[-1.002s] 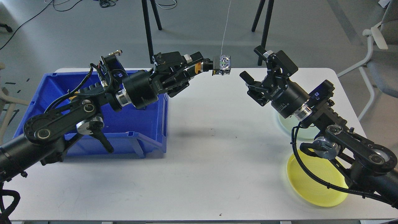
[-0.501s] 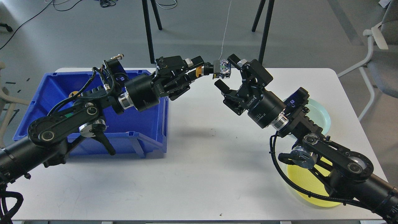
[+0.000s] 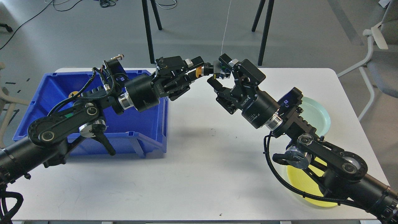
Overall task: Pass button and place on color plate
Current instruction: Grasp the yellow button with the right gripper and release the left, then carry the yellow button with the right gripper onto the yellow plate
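The button (image 3: 207, 69) has an orange ring, a black body and a silver contact block at its right end. It is held high above the table's back middle. My left gripper (image 3: 195, 69) is shut on the orange end of it. My right gripper (image 3: 218, 70) is open, with one finger above and one below the contact block, which is partly hidden between them. A yellow plate (image 3: 300, 183) lies at the front right, mostly under my right arm. A pale green plate (image 3: 318, 112) lies behind it near the right edge.
A blue bin (image 3: 40, 102) stands on the left of the white table (image 3: 199, 161), under my left arm. Black stand legs (image 3: 149, 34) rise behind the table. A chair (image 3: 382, 62) stands to the right.
My right arm has swung left across the table, and its open fingers now straddle the button's block. My left arm has stayed almost still with the button in it. The pale green plate is uncovered.
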`<act>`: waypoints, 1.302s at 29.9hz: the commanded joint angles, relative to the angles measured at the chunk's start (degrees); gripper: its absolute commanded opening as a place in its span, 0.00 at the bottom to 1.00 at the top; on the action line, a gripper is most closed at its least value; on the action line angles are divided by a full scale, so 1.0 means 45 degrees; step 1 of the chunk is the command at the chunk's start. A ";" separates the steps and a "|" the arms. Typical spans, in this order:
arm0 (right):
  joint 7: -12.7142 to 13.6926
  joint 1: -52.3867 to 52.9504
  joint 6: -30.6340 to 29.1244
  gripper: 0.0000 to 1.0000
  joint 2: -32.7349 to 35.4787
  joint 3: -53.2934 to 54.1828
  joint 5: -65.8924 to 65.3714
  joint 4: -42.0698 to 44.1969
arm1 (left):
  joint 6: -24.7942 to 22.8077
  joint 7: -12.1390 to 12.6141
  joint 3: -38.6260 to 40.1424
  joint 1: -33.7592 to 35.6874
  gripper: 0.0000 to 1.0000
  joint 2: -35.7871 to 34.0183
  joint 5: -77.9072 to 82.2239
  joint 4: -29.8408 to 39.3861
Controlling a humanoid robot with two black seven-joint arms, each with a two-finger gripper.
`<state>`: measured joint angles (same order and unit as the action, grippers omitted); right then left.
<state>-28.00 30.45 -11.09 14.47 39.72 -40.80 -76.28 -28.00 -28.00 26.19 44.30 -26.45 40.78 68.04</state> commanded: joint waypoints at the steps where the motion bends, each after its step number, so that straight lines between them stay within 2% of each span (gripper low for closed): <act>1: 0.0000 -0.0068 0.0043 0.09 -0.0130 -0.0018 0.0062 -0.0003 | 0.0000 0.0001 0.0001 -0.0001 0.09 0.0000 0.0000 -0.0042; 3: 0.0000 -0.0088 0.0062 0.00 -0.0169 0.0002 0.0082 -0.0022 | 0.0000 0.0001 0.0001 -0.0001 0.09 0.0019 0.0000 -0.0061; 14: 0.0000 -0.0108 0.0199 0.00 -0.0150 0.0022 0.0101 -0.0003 | 0.0000 0.0001 0.0001 -0.0001 0.11 0.0078 0.0000 -0.0081; 16: 0.0000 -0.0108 0.0199 0.00 -0.0130 0.0041 0.0121 -0.0022 | 0.0000 0.0001 0.0020 -0.0020 0.22 0.0117 -0.0058 -0.0100; 18: 0.0000 -0.0127 0.0218 0.00 -0.0111 0.0061 0.0121 -0.0022 | 0.0000 0.0001 0.0078 -0.0020 0.47 0.0272 -0.0156 -0.0237; 21: 0.0000 -0.0127 0.0258 0.00 -0.0130 0.0061 0.0140 -0.0022 | 0.0000 0.0001 0.0196 -0.0254 0.70 0.0410 -0.0156 -0.0237; 23: 0.0000 -0.0166 0.0277 0.00 -0.0150 0.0061 0.0140 -0.0022 | 0.0000 0.0001 0.0196 -0.0294 0.79 0.0391 -0.0156 -0.0237; 30: 0.0000 -0.0770 0.0277 0.00 0.0122 0.0353 0.0160 -0.0120 | 0.0000 0.0001 0.0196 -0.0313 0.81 0.0410 -0.0156 -0.0257; 36: 0.0000 -0.2700 0.0258 0.00 0.1313 0.2185 0.0179 -0.0860 | 0.0000 0.0001 0.0196 -0.0333 0.81 0.0410 -0.0176 -0.0276; 39: 0.0000 -0.4283 0.0219 0.00 0.2890 0.2717 -0.0034 -0.1602 | 0.0000 0.0001 0.0196 -0.0333 0.81 0.0410 -0.0176 -0.0276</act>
<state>-28.02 17.47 -9.99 21.32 49.59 -40.09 -80.46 -28.00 -27.97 27.07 42.81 -24.59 39.99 66.80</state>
